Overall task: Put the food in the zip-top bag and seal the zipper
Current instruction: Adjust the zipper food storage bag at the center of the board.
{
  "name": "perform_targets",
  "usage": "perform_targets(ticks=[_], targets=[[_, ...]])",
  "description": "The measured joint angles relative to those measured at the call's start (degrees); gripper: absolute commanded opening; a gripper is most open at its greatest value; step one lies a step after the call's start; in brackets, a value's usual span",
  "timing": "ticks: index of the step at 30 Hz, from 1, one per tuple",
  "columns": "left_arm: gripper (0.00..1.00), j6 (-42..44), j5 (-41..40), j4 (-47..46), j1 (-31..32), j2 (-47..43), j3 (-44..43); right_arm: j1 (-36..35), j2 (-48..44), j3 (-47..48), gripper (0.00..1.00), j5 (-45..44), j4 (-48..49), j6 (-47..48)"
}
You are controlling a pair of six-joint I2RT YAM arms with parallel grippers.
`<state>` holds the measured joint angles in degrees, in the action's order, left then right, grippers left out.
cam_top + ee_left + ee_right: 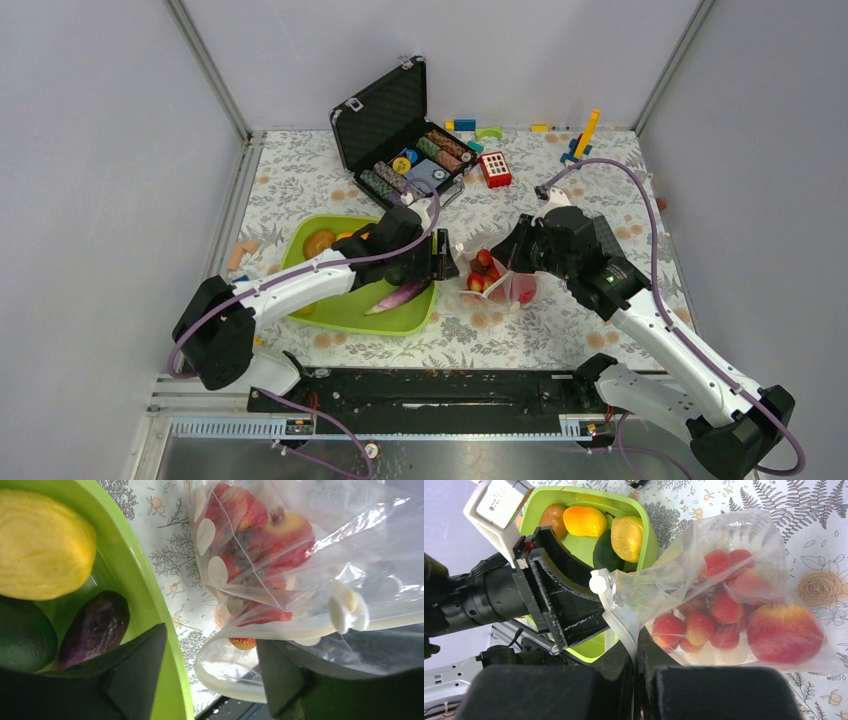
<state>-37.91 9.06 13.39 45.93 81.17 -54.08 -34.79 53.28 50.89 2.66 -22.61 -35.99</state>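
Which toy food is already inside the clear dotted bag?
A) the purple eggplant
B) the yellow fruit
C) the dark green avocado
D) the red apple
D: the red apple shows through the zip-top bag beside the red berries, while the eggplant, yellow fruit and avocado lie in the green tray.

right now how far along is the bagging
Done: berries and apple sit in the zip-top bag. In hand: right tool pinches the zipper edge, left tool open beside it. Left: yellow fruit, orange fruit, avocado, eggplant wait in the green tray; zipper unsealed.
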Motion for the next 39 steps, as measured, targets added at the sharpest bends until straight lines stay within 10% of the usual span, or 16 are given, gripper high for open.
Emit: perform_targets(ticks=[6,29,39], targets=[[0.0,0.35,0.59,-0.46,0.0,1.11,-1.36,0.37,-1.42,0.04,0.0,-0.04,-1.18,-0.33],[0.0,2.69,5.03,0.37,2.32,-0.68,-19.17,0.92,0.72,4.66,0.25,-20.98,-20.22,17.77],[0.0,3.58,4.24,1.33,2.34,5.16,-20.79,0.94,-2.67,5.51,0.13,-25.22,-21.14,18.43]])
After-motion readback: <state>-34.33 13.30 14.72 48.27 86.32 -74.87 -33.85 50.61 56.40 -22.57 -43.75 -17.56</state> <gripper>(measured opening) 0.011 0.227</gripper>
